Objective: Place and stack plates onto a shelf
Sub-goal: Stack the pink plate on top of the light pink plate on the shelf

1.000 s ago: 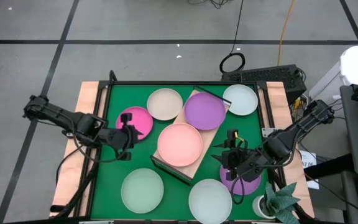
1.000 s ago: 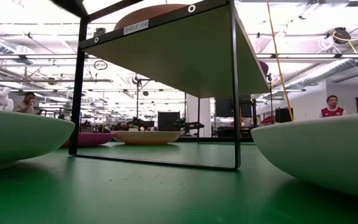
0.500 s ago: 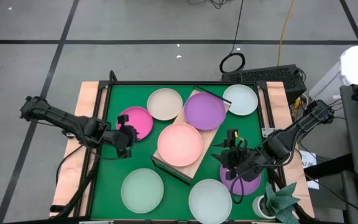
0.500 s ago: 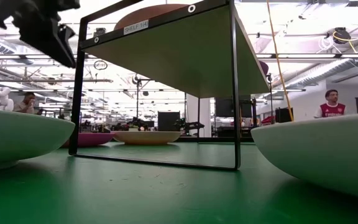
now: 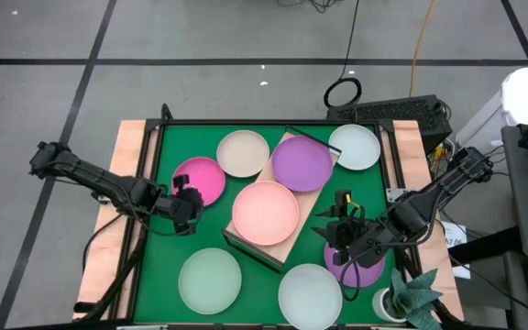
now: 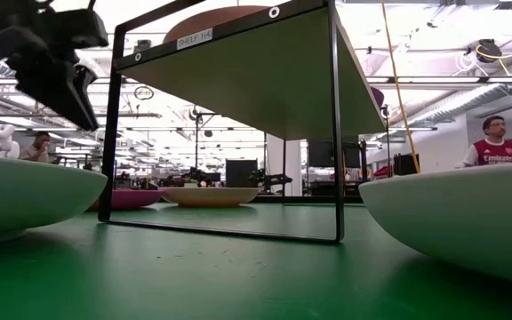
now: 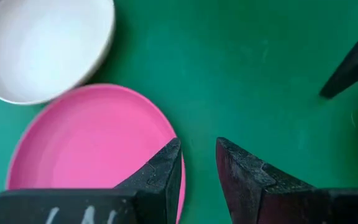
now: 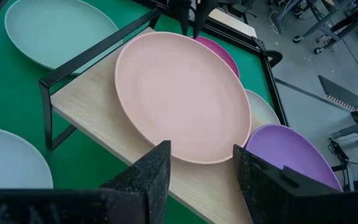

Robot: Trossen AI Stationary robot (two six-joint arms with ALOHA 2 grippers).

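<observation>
A magenta plate (image 5: 203,177) lies on the green mat at the left, beside a cream plate (image 5: 243,153). My left gripper (image 5: 191,198) hangs open above the magenta plate's near rim (image 7: 166,134), well clear of the mat in the low view (image 6: 78,107). A salmon plate (image 5: 265,212) and a purple plate (image 5: 302,163) lie on the wooden shelf (image 5: 312,203). My right gripper (image 5: 328,234) waits open in the air at the shelf's right side, over another purple plate (image 5: 360,272), its fingers (image 8: 157,165) pointing at the salmon plate (image 8: 179,93).
A mint plate (image 5: 209,280) and a whitish plate (image 5: 309,295) lie near the front edge, and a pale blue plate (image 5: 354,147) at the far right. The shelf's dark frame (image 6: 334,124) stands tall. A small plant (image 5: 411,298) sits at the front right corner.
My left gripper has come down toward the magenta plate's near rim, entering the low view from above and sinking further. Its fingers stay open. No plate has moved, and my right arm has kept still.
</observation>
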